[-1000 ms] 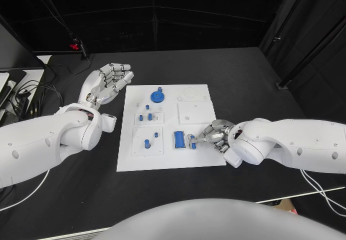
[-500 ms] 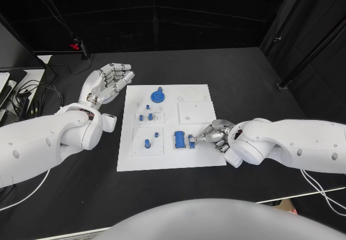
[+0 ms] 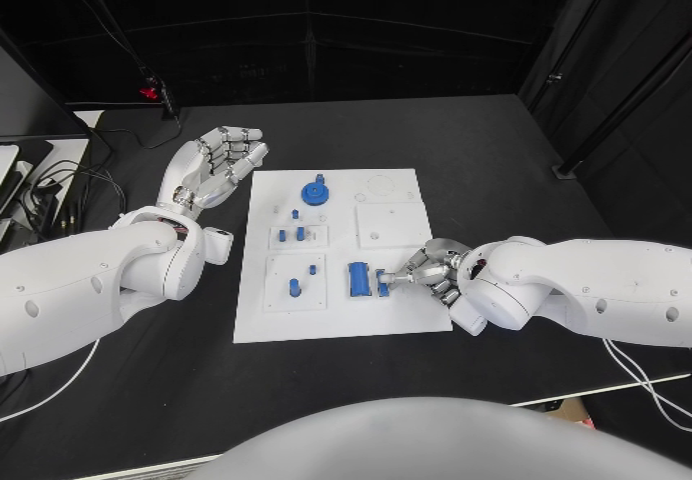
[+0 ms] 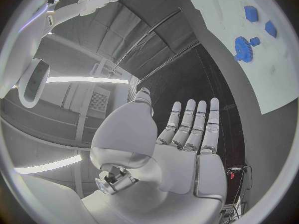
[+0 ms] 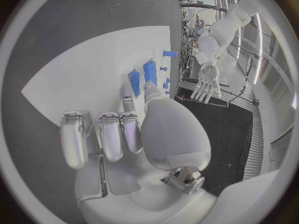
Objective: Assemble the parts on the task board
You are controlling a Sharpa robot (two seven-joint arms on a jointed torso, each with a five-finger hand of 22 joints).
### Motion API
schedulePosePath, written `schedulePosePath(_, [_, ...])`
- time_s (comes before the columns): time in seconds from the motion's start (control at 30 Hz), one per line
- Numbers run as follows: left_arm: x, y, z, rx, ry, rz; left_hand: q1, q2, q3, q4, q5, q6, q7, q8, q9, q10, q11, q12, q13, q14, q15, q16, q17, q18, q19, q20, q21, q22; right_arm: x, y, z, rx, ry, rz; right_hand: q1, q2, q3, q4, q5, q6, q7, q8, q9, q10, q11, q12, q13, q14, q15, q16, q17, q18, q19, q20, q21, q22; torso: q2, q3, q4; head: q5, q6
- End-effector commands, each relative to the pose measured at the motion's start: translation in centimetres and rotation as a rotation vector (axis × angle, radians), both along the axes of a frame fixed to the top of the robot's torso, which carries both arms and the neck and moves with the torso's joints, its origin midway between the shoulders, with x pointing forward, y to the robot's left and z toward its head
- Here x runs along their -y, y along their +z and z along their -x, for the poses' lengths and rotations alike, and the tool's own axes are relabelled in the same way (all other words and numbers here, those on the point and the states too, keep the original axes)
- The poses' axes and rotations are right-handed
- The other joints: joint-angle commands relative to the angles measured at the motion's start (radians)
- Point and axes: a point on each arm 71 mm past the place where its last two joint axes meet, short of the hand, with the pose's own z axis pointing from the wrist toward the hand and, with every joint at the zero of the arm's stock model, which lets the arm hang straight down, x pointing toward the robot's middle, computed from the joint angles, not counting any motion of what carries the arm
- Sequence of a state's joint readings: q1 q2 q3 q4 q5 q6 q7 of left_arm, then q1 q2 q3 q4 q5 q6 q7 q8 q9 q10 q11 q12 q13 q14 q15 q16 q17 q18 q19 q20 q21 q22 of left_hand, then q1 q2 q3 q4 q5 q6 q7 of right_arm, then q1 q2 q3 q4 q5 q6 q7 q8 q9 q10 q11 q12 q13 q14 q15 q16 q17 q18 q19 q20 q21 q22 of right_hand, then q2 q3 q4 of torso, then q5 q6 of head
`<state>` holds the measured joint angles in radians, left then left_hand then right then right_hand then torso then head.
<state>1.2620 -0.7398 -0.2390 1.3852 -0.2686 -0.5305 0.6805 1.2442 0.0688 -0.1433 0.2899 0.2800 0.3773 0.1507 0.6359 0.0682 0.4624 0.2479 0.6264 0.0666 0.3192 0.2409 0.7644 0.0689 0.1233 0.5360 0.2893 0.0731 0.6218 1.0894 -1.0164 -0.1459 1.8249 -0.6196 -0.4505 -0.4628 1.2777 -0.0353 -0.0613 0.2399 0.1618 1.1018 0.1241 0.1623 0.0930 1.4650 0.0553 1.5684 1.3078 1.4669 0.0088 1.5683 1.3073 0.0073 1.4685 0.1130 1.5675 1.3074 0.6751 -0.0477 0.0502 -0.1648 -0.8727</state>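
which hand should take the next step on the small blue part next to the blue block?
Right. The right hand is already over the task board, fingers at the small blue part beside the blue block. The left hand is open, off the board's far-left corner.

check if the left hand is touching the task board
Apart. In the head view the left hand lies open beside the task board, with black table between them.

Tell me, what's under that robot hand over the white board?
Under the right robot hand a small blue part shows at its fingertips, beside a larger blue block on the task board. Whether the fingers pinch the part is hidden; so is the board beneath the palm.
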Motion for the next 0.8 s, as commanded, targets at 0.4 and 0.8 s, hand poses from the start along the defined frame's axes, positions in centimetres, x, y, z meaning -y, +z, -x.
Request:
schedulePosePath(0.4, [0.19, 0.38, 0.16, 0.052, -0.027, 0.019, 0.001, 0.009, -0.006, 0.001, 0.006, -0.001, 0.137, 0.004, -0.001, 0.004, -0.002, 0.004, -0.002, 0.0, -0.002, 0.005, -0.001, -0.011, -0.006, 0.0, 0.006, -0.001, -0.11, 0.28, 0.58, 0.023, 0.153, 0.11, 0.052, 0.029, -0.084, 0.035, -0.1, -0.177, -0.056, 0.52, 0.42, 0.106, -0.046, 0.002, 0.263, 0.104, -0.055, 0.002, 0.263, -0.007, 0.102, -0.04, 0.003, 0.263, 0.0, 0.0004, 0.0004, -0.003, 0.0])
schedulePosePath(0.8, [0.17, 0.33, 0.19, 0.051, -0.027, 0.019, 0.001, 0.009, -0.006, 0.001, 0.006, -0.001, 0.137, 0.004, -0.001, 0.004, -0.002, 0.004, -0.002, 0.0, -0.002, 0.005, -0.001, -0.011, -0.006, 0.0, 0.006, -0.001, -0.2, 0.15, 0.31, 0.028, 0.147, 0.123, 0.084, 0.058, -0.086, 0.036, -0.102, -0.2, -0.073, 0.592, 0.493, 0.106, -0.06, 0.002, 0.263, 0.104, -0.058, 0.002, 0.263, -0.007, 0.102, -0.049, 0.003, 0.263, 0.0, -0.0001, 0.0002, -0.003, 0.0])
